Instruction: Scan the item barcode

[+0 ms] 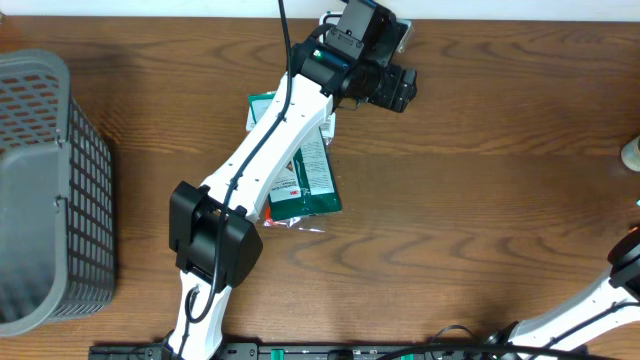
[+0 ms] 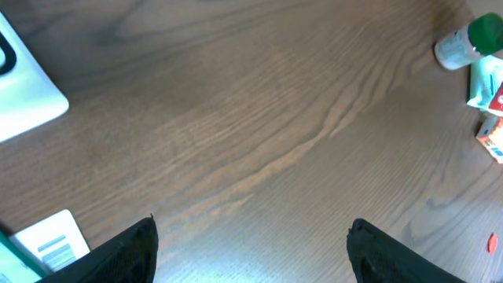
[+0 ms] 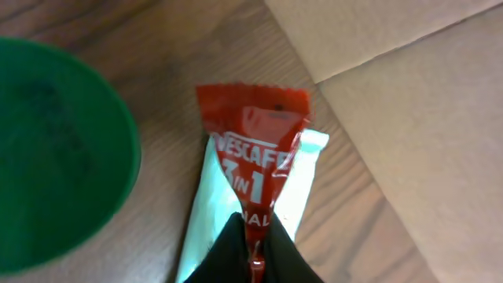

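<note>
In the right wrist view my right gripper (image 3: 253, 236) is shut on the lower end of a red Nescafé 3-in-1 sachet (image 3: 255, 134), which stands up between the black fingers (image 3: 224, 255). No barcode shows on the sachet's visible face. It hangs over a pale white-green packet (image 3: 206, 212) on the wood. My left gripper (image 2: 251, 228) is open over bare table, nothing between its fingers; overhead it (image 1: 395, 88) sits at the top centre, next to a white device (image 1: 403, 35). The right gripper itself lies outside the overhead view.
A round green lid (image 3: 55, 149) is left of the sachet, brown cardboard (image 3: 409, 102) to its right. Green packets (image 1: 305, 180) lie under the left arm, one with a white barcode label (image 2: 53, 244). A grey basket (image 1: 45, 190) stands far left. A green-capped bottle (image 2: 471, 39) stands far right.
</note>
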`<action>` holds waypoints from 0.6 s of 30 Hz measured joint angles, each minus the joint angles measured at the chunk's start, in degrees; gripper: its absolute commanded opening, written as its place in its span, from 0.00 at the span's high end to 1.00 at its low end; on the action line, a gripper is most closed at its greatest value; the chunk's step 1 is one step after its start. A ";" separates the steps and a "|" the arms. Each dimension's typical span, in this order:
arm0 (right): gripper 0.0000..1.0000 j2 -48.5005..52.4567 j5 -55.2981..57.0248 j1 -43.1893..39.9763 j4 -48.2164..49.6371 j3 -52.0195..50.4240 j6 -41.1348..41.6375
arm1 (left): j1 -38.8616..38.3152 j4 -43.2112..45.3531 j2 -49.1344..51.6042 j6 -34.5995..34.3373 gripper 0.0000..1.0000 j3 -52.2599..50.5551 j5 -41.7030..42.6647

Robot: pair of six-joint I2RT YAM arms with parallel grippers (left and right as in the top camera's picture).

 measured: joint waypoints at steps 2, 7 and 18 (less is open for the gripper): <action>0.85 0.50 -0.31 0.00 1.18 -0.09 0.24 | 0.00 -0.46 0.00 0.00 0.23 0.00 0.00; 0.81 1.75 -2.38 0.00 4.79 -0.17 0.63 | 0.00 -0.66 0.00 0.00 0.23 0.00 0.02; 0.42 3.43 -4.48 -0.02 5.25 -0.26 1.31 | 0.00 -0.74 0.00 0.00 0.22 0.00 0.02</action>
